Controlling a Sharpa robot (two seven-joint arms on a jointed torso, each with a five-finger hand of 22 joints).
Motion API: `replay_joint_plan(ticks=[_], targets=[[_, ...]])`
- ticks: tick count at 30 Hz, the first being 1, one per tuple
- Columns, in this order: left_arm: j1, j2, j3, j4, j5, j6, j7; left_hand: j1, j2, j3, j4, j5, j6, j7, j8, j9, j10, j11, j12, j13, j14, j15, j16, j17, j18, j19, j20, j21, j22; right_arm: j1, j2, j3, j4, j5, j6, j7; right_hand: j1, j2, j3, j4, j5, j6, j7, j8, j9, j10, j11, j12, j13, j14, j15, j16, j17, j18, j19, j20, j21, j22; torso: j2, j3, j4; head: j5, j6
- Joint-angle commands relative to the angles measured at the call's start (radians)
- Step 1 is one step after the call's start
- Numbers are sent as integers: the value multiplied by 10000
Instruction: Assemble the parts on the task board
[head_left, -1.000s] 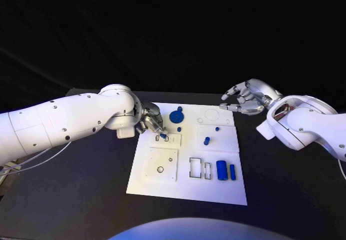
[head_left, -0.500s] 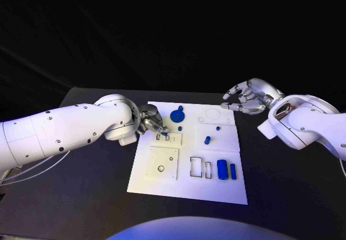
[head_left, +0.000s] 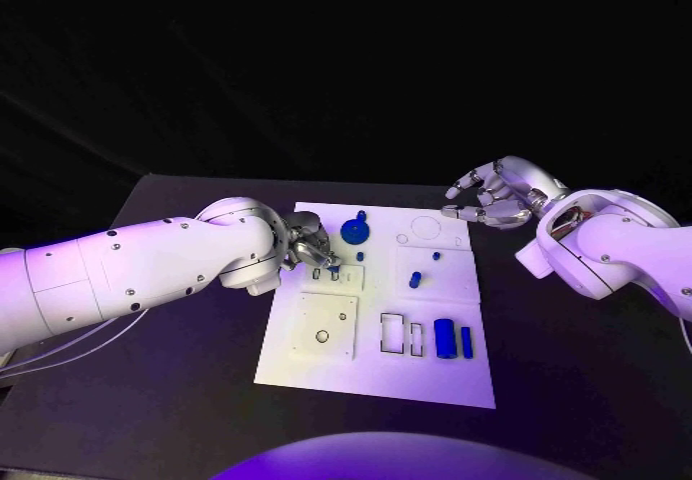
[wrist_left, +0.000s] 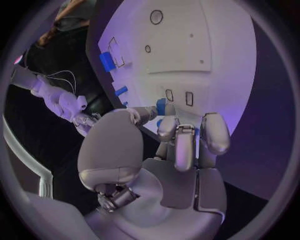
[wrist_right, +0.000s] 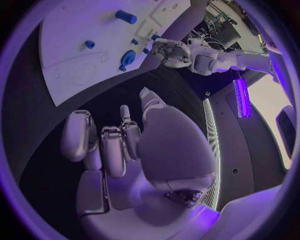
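The left hand (head_left: 306, 247) is pinching a small blue part (wrist_left: 161, 106) right over the board's (head_left: 378, 370) two small slots, while the right hand (head_left: 493, 193), empty and loosely curled, is hovering off the far corner.

right hand (wrist_right: 125, 145): empty, fingers (wrist_right: 78, 135) curled | task board (wrist_right: 75, 45): blue parts (wrist_right: 125, 17)

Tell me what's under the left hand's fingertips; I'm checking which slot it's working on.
The left hand pinches a small blue part above the board, beside two small rectangular slots. The part is held clear of the board, not touching it.
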Motion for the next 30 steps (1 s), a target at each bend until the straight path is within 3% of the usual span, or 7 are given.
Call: replay_joint_plan(ticks=[1, 12, 30], targets=[[-10, 66, 1, -31, -412, 48, 73, -8, 4, 1727, -1685, 94, 112, -35, 38, 33, 77, -18, 63, 18, 820, -72, 48, 1893, -98, 101, 8, 67, 32, -8, 12, 0, -1, -101, 113, 18, -47, 64, 25, 14, 40, -62, -9, 50, 9, -27, 8, -27, 676, 720, 17, -66, 1290, 99, -66, -5, -36, -12, 17, 0, 15, -16, -18], [-18, 203, -7, -105, -813, 470, 16, -178, -82, 1815, -1775, 551, 170, -65, 96, 80, 161, -48, 111, 84, 825, -102, 51, 1901, -115, 164, -20, 118, 125, -12, 14, -1, -8, -101, 121, 20, -68, 67, 26, 15, 72, -68, -10, 64, 10, -29, 7, -31, 671, 719, 15, -69, 1286, 101, -67, -6, -48, -17, 11, -9, 14, -31, -89], [-20, 315, -21, -226, -1112, 1165, -78, -310, -115, 1833, -1850, 972, 205, -86, 144, 123, 190, -69, 120, 98, 826, -122, 50, 1902, -116, 169, -35, 125, 134, -15, -4, -1, 1, -101, 134, 21, -81, 68, 27, 15, 85, -71, -11, 73, 11, -31, 6, -33, 667, 718, 14, -72, 1280, 101, -66, -7, -51, -17, 5, -15, 19, -37, -138]])
